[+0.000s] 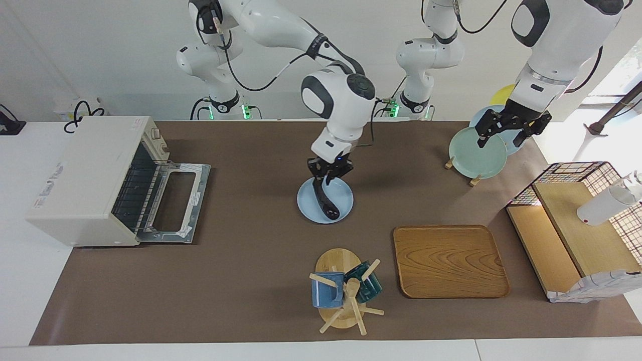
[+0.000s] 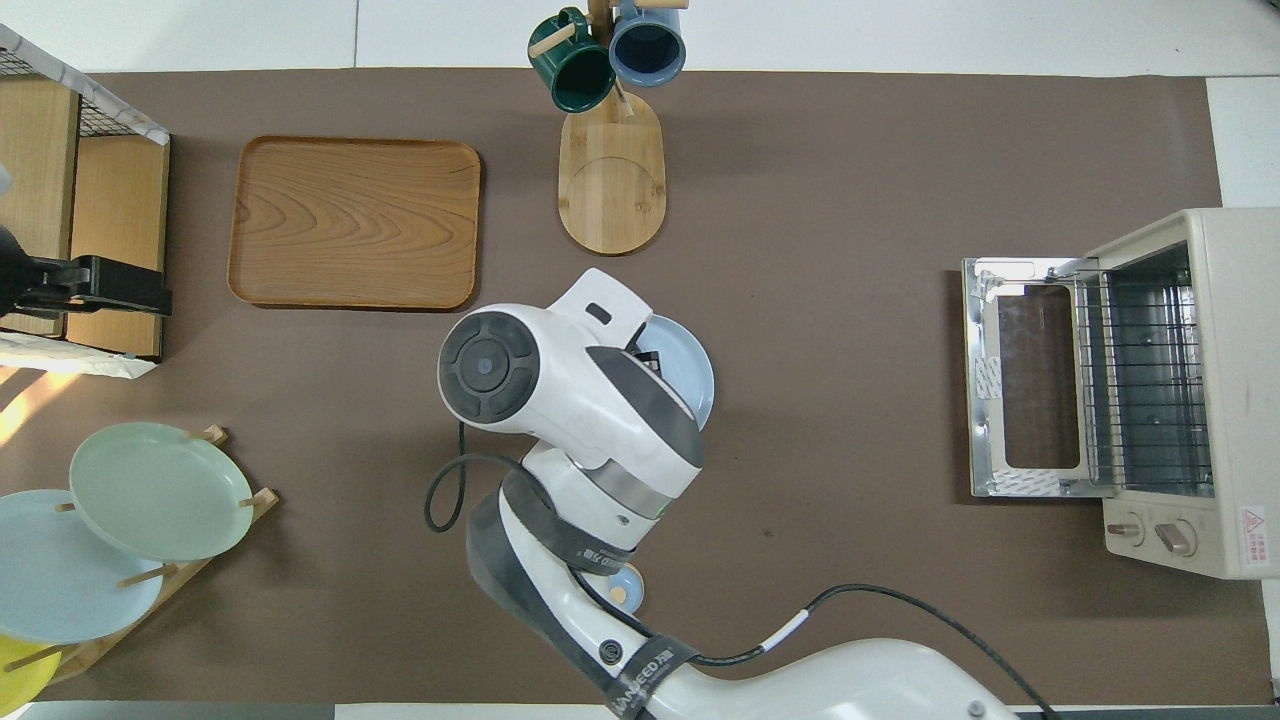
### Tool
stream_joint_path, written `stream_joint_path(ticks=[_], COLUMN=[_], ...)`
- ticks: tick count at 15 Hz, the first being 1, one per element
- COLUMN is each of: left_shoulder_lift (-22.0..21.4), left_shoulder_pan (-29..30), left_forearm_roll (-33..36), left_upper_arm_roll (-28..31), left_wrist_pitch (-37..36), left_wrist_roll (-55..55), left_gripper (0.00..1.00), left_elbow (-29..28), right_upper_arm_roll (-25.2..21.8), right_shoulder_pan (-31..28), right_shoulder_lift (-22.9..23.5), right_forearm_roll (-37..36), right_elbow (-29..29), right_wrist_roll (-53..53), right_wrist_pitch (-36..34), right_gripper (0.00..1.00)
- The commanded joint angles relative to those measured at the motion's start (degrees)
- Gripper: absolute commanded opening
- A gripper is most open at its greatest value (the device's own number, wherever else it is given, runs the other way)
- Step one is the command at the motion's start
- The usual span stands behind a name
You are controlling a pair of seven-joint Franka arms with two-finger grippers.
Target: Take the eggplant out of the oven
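The eggplant (image 1: 325,199) is dark and glossy and hangs over a light blue plate (image 1: 342,196) at the table's middle. Its stem end points up into my right gripper (image 1: 329,176), which is shut on that end above the plate. In the overhead view my right arm hides the eggplant and the gripper, and only the plate's rim (image 2: 694,378) shows. The cream-white oven (image 1: 85,175) stands at the right arm's end of the table with its door (image 1: 173,203) folded down open and its rack bare; it also shows in the overhead view (image 2: 1215,300). My left gripper (image 1: 504,136) hangs open over the wire-and-wood shelf and waits.
A wooden tray (image 1: 449,260) and a mug tree (image 1: 346,296) with a blue and a green mug stand farther from the robots than the plate. A rack with a green plate (image 1: 476,153) and a wire-and-wood shelf (image 1: 577,235) stand at the left arm's end.
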Motion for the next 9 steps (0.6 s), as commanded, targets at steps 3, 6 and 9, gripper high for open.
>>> stream_joint_path(ticks=[3, 6, 9], left_shoulder_lift=[0.84, 2.42, 7.59], left_shoulder_pan=[-6.50, -13.79, -21.87], left_forearm_roll=[0.28, -0.25, -1.30], left_upper_arm_roll=[-0.38, -0.47, -0.47], left_wrist_pitch=[3.32, 7.53, 14.72], left_wrist_roll=[-10.25, -16.77, -23.88], left_gripper=[1.00, 1.00, 1.00], left_elbow=[-1.52, -4.59, -5.65], right_upper_arm_roll=[0.98, 0.89, 0.80], right_shoulder_pan=[-17.41, -22.33, -26.20], right_shoulder_lift=[-10.12, -12.60, -13.22], right_forearm_roll=[-0.58, -1.54, -2.07], right_elbow=[-22.51, -32.55, -36.70], right_wrist_roll=[-14.66, -17.04, -22.56], right_wrist_pitch=[8.59, 17.74, 23.74], right_gripper=[0.10, 0.06, 0.06])
